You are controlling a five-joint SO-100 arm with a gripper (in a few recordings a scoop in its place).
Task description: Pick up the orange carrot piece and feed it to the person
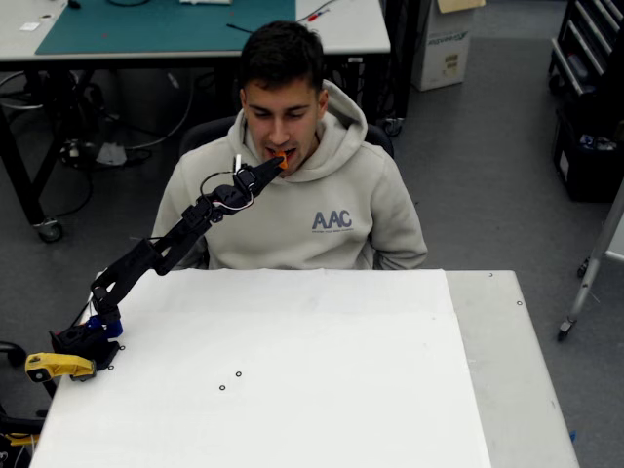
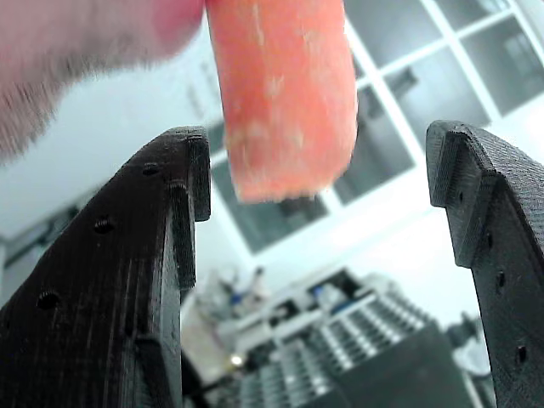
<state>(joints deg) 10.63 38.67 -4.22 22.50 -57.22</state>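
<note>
The person, seated behind the table in a light hoodie marked "AAC", has the orange carrot piece at his open mouth. My black arm stretches up from the table's left edge, and the gripper sits right at the carrot. In the wrist view the carrot piece hangs down from the top between the two black fingers, with a gap on each side. The person's lip and chin fill the upper left. The gripper is open and its fingers do not touch the carrot.
The white table lies in front of the person, with a grey strip along its right side. The arm's base with a yellow part sits at the table's left edge. Behind the person are a desk with a green mat and a cardboard box.
</note>
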